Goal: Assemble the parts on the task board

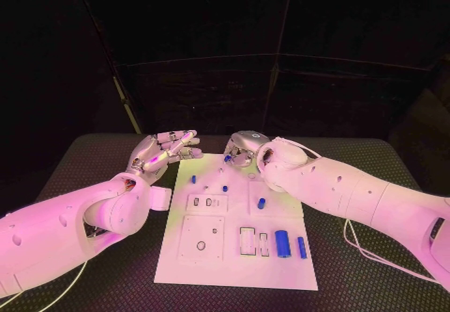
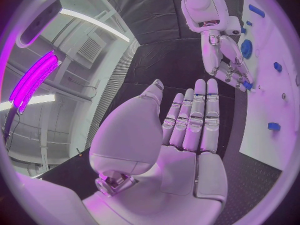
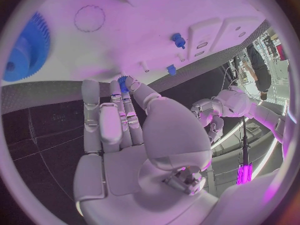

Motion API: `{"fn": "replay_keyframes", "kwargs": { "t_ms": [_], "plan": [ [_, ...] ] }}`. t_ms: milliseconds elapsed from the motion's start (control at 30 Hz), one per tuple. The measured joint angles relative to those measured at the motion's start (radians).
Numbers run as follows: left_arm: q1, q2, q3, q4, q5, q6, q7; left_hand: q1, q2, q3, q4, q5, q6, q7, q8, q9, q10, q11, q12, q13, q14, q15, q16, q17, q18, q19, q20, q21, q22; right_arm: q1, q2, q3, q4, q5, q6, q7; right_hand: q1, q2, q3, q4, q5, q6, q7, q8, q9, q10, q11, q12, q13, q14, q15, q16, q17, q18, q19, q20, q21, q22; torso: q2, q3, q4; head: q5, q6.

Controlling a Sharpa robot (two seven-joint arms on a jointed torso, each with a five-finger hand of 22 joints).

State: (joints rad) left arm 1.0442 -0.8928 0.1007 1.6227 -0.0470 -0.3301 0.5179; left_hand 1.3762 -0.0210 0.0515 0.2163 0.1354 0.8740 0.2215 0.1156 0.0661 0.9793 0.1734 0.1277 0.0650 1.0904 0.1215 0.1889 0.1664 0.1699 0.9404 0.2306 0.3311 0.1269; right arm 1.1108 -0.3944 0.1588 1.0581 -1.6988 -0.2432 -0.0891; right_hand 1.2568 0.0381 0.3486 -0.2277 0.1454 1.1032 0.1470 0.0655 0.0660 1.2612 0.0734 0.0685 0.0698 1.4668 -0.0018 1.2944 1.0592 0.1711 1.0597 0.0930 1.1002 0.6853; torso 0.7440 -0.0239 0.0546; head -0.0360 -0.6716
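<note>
The white task board lay in the middle of the black tabletop. The right hand was at its far edge and pinched a small blue part between its fingers. The left hand was raised beside the board, its fingers released and empty.

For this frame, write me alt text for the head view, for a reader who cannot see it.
Two white robot arms reach over a white rectangular task board on a black table. The silver right hand pinches a small blue part at the board's far edge; the white left hand hovers open beside it.
</note>
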Motion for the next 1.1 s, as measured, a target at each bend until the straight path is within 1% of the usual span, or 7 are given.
{"fn": "replay_keyframes", "kwargs": {
  "t_ms": [233, 433, 633, 767, 900, 1033, 1100],
  "plan": [
    [0.001, 0.001, 0.0, -0.001, 0.0, 0.0, 0.0, 0.0, 0.0, 0.0, 0.0, 0.0, 0.0, 0.0, 0.0, 0.0, 0.0, 0.0, 0.0, 0.0, 0.0, 0.0, 0.0, 0.0, 0.0, 0.0, 0.0, 0.0, 0.0, 0.001, 0.018, 0.0, -0.02, 0.0, 0.001, 0.0, -0.005, -0.005, 0.006, 0.006, 0.0, -0.001, 0.0, -0.002, -0.001, -0.008, 0.007, 0.0, -0.002, 0.0, 0.0, 0.0, 0.0, 0.0, -0.001, 0.001, 0.0, 0.001, 0.001, 0.0, 0.0, 0.002, -0.001],
    [0.002, 0.001, 0.001, -0.001, 0.0, 0.0, -0.001, 0.0, 0.0, 0.0, 0.0, 0.0, 0.0, 0.0, 0.0, 0.0, 0.0, 0.0, -0.004, 0.0, 0.0, 0.0, 0.0, 0.0, 0.0, 0.004, 0.004, 0.0, -0.001, 0.0, 0.028, -0.001, -0.033, -0.001, 0.006, 0.001, -0.017, -0.025, 0.022, 0.022, -0.004, -0.028, 0.013, -0.001, 0.001, -0.065, 0.017, -0.008, -0.008, 0.001, 0.002, 0.002, -0.004, 0.0, -0.009, 0.009, 0.0, -0.001, 0.001, -0.0001, -0.0001, 0.004, -0.002],
    [0.002, 0.002, 0.001, -0.002, 0.0, 0.0, -0.001, 0.0, 0.0, 0.0, 0.0, 0.0, 0.0, 0.0, 0.0, 0.0, 0.0, 0.0, -0.004, 0.0, 0.0, 0.0, 0.0, 0.0, 0.0, 0.004, 0.004, 0.0, -0.001, -0.001, 0.034, -0.002, -0.04, -0.001, 0.023, 0.0, -0.025, -0.059, 0.023, 0.043, -0.014, -0.068, 0.026, 0.0, -0.001, -0.148, 0.036, -0.008, -0.008, -0.002, 0.02, 0.005, -0.012, 0.0, -0.024, 0.024, 0.005, -0.009, 0.002, -0.0003, -0.0008, 0.004, -0.002],
    [0.003, 0.002, 0.001, -0.002, 0.0, 0.0, -0.002, 0.0, 0.0, 0.0, 0.0, 0.0, 0.0, 0.0, -0.003, 0.0, 0.0, 0.0, -0.004, 0.0, 0.0, 0.0, 0.0, 0.001, 0.0, 0.004, 0.004, 0.0, -0.001, -0.001, 0.035, -0.002, -0.04, -0.001, 0.032, 0.0, -0.016, -0.09, -0.003, 0.064, -0.021, -0.156, 0.03, 0.0, -0.002, -0.23, 0.046, -0.008, -0.008, 0.002, 0.031, 0.0, -0.042, 0.0, -0.053, 0.038, -0.021, -0.054, 0.002, -0.0002, -0.0012, 0.004, -0.002],
    [0.003, 0.0, 0.001, -0.002, 0.0, 0.001, -0.003, 0.0, 0.0, 0.0, 0.0, 0.0, 0.0, 0.0, -0.006, 0.0, 0.0, 0.0, -0.004, -0.001, 0.0, 0.0, 0.0, 0.001, 0.0, 0.004, 0.004, 0.0, -0.002, -0.001, 0.017, -0.002, -0.019, -0.001, 0.028, -0.001, -0.002, -0.103, -0.049, 0.077, -0.026, -0.221, 0.031, 0.0, -0.002, -0.29, 0.053, 0.001, -0.006, -0.004, 0.036, -0.019, -0.079, 0.0, -0.081, 0.044, -0.05, -0.099, 0.002, 0.0003, -0.0018, 0.005, -0.001],
    [0.003, -0.003, 0.001, -0.004, 0.0, 0.002, -0.004, 0.0, 0.0, 0.0, 0.0, 0.0, 0.0, 0.0, -0.006, 0.0, 0.0, 0.0, -0.004, -0.001, 0.0, 0.0, -0.003, 0.001, 0.0, 0.004, 0.004, 0.0, -0.002, -0.002, -0.038, -0.002, 0.031, 0.005, 0.012, -0.004, 0.008, -0.113, -0.068, 0.087, -0.026, -0.223, 0.031, 0.0, 0.0, -0.295, 0.055, 0.02, -0.003, -0.004, 0.036, -0.019, -0.085, 0.0, -0.081, 0.044, -0.051, -0.105, 0.002, 0.0015, -0.0031, 0.008, 0.002],
    [0.003, -0.008, 0.001, -0.008, 0.0, 0.002, -0.004, 0.0, 0.0, 0.0, 0.0, 0.0, 0.0, 0.0, -0.006, 0.0, 0.0, 0.0, -0.004, -0.001, 0.0, 0.0, -0.004, 0.001, 0.0, 0.003, 0.004, 0.0, -0.002, -0.002, -0.085, -0.003, 0.072, 0.017, 0.001, -0.005, 0.015, -0.105, -0.074, 0.093, -0.017, -0.213, 0.035, 0.0, 0.003, -0.284, 0.047, 0.036, -0.002, -0.004, 0.036, -0.019, -0.086, 0.0, -0.081, 0.044, -0.051, -0.105, 0.002, 0.0019, -0.0043, 0.009, 0.002]
  ]
}}
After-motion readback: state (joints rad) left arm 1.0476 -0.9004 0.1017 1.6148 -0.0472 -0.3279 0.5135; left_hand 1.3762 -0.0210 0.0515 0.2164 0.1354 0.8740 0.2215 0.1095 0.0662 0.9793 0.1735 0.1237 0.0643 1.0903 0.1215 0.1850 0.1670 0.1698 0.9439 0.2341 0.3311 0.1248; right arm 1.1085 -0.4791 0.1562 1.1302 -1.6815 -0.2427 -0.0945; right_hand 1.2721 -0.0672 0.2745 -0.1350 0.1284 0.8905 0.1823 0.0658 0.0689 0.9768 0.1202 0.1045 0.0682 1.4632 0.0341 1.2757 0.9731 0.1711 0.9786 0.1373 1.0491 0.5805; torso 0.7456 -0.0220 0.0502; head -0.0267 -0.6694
